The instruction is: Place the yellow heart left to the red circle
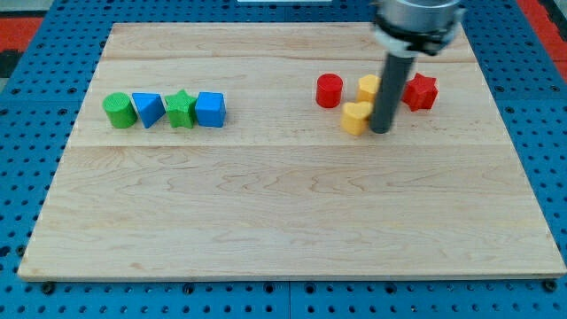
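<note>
The red circle [329, 90] stands on the wooden board in the upper right part of the view. A yellow block [356, 117], which I take for the yellow heart, lies just below and to the right of it. A second yellow block [368, 87] sits to the right of the red circle, partly hidden by the rod. My tip [381, 130] rests on the board touching the right side of the lower yellow block. A red star [421, 91] lies to the right of the rod.
A row of blocks lies at the view's left: a green circle [119, 111], a blue triangle [147, 109], a green star [181, 109] and a blue cube-like block [211, 109]. The wooden board [283, 221] ends on a blue perforated table.
</note>
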Robot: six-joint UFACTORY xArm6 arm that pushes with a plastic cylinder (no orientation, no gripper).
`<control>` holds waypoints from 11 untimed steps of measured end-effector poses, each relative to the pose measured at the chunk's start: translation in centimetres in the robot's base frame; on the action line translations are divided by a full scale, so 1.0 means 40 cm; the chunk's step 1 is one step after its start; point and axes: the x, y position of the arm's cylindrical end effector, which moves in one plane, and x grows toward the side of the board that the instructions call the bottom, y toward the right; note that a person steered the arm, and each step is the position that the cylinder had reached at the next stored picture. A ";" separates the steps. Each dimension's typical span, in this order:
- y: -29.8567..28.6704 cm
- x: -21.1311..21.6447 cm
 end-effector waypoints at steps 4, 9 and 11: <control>-0.157 -0.030; -0.239 -0.024; -0.203 -0.063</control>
